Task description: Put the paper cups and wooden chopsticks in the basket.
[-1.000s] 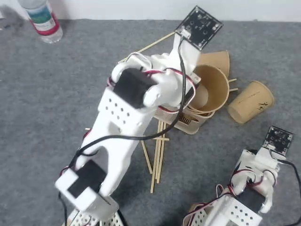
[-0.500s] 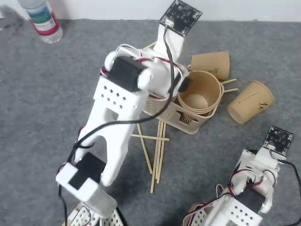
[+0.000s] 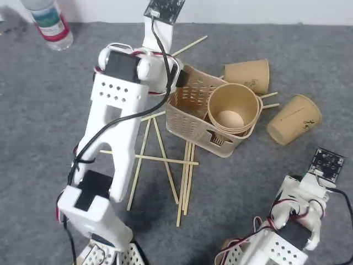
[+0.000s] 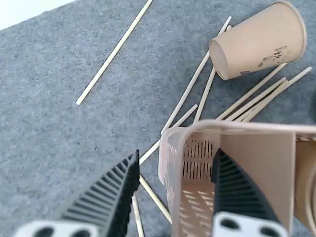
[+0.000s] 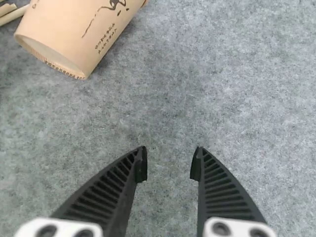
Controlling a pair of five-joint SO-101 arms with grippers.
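Note:
A beige slatted basket [image 3: 194, 118] stands mid-table with stacked paper cups [image 3: 234, 110] upright in its right end. Two more paper cups lie on their sides to its right, one behind [image 3: 248, 74] and one nearer [image 3: 293, 118]. Wooden chopsticks [image 3: 165, 161] lie scattered in front of and beside the basket, and one [image 3: 188, 47] lies behind it. My left gripper [image 4: 177, 157] is open over the basket's left corner [image 4: 170, 148], holding nothing. A lying cup [image 4: 259, 39] shows beyond it. My right gripper [image 5: 169, 158] is open above bare mat, near a lying cup [image 5: 74, 29].
A plastic bottle [image 3: 49, 19] stands at the far left back corner. The grey mat [image 3: 55, 110] covers the table. The right arm [image 3: 300, 207] sits low at the front right. A single chopstick [image 4: 113, 52] lies apart on the mat behind the basket.
My left arm has swung left, away from the stacked cups in the basket, to the basket's left corner. The cups stay in the basket. The right arm has not moved.

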